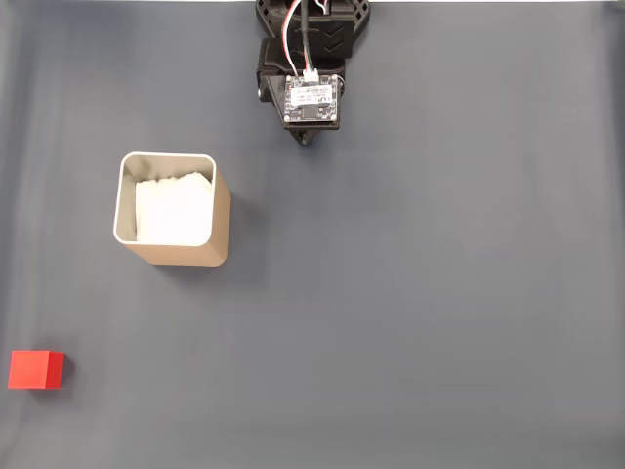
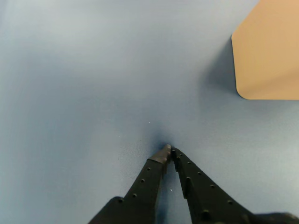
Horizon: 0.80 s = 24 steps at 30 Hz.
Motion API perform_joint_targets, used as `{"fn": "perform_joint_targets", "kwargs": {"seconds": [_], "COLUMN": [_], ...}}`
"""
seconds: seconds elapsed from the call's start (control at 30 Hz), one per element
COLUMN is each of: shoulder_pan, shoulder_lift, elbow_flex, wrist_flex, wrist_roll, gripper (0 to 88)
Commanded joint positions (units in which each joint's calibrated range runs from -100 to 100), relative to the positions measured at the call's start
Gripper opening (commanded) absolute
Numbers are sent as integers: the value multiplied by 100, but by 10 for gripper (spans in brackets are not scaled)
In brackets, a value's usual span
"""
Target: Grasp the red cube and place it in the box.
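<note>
One red cube (image 1: 36,370) at the fixed view's left edge, box (image 1: 173,209) well apart (open mat between), jaws pressed together.

Arm (image 1: 311,59) folded at 12 o'clock in fixed view; pincer (image 2: 168,150) pointing down, tips together, nothing held.

Red cube (image 1: 36,370) sits down at the desk's (image 1: 439,313) lower left corner. The box (image 1: 173,209) stands upright left of centre, white paper inside. The arm (image 1: 312,59) hangs at the top edge, well apart from both.
</note>
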Motion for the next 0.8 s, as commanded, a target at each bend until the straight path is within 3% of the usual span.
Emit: {"fn": "perform_joint_targets", "kwargs": {"seconds": [0.0,0.77], "shoulder_pan": [-113,-113], "shoulder_lift": [0,0], "elbow_flex": [91,91], "wrist_flex": [81,73], "wrist_roll": [-63,-73], "gripper": [8,2]}}
